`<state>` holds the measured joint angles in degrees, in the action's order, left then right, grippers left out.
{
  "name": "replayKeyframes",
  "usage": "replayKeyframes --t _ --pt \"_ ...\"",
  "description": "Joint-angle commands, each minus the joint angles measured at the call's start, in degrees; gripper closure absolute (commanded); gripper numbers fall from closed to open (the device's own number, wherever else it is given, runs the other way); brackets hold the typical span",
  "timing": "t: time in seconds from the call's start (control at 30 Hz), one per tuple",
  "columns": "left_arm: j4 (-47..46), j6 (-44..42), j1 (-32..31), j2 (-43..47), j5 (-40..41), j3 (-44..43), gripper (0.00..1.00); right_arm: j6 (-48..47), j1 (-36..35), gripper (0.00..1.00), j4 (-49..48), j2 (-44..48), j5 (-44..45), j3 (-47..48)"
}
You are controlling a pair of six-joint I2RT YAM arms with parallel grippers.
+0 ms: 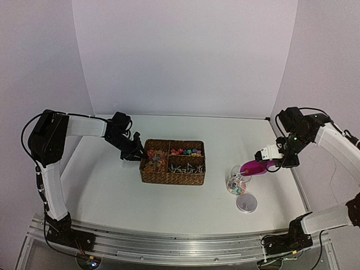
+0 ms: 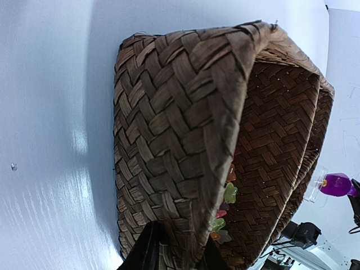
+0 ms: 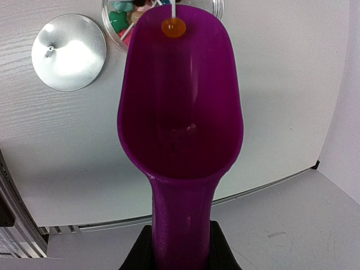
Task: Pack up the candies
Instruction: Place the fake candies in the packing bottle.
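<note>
Left gripper (image 2: 177, 257): part open, astride the left end wall of the woven basket (image 1: 171, 178), one finger outside and one inside. Only the dark finger bases show, at the lower edge of the left wrist view.
Right gripper (image 3: 180, 253): closed around the handle of the magenta scoop (image 3: 180, 107). The frame edge cuts its fingers off.
Candies (image 1: 185, 152): most lie in the basket's compartments, with reddish-orange ones at the left, mixed colours at the far right and pale-sticked ones at the near right. From above, some single pieces can be told apart.
Left wrist view: the basket's wall hides nearly all the contents. A few green and red sweets peep past it.
Scoop: its tip is over the mouth of the jar (image 1: 237, 183). One orange sweet (image 3: 174, 27) on a white stick sits at the tip, and the rest of the bowl is bare.
Jar: clear and upright, to the right of the basket, with mixed candies inside. The right wrist view shows only part of its rim.
Lid (image 1: 247, 203): round and silvery, lying flat on the table (image 1: 112, 191) just beside the jar.
</note>
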<state>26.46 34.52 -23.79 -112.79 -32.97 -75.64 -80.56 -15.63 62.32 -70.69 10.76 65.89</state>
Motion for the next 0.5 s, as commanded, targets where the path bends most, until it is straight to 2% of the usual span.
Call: replayKeyframes --t 0.0,0.47 --pt "-0.4 0.5 0.3 -0.5 -1.3 0.0 0.8 -1.7 -1.5 1.0 1.5 -1.1 2.6 3.2" --pt "-0.3 0.5 0.3 -0.3 -1.2 0.0 0.8 -3.1 -2.8 1.0 0.7 -1.9 4.9 8.7"
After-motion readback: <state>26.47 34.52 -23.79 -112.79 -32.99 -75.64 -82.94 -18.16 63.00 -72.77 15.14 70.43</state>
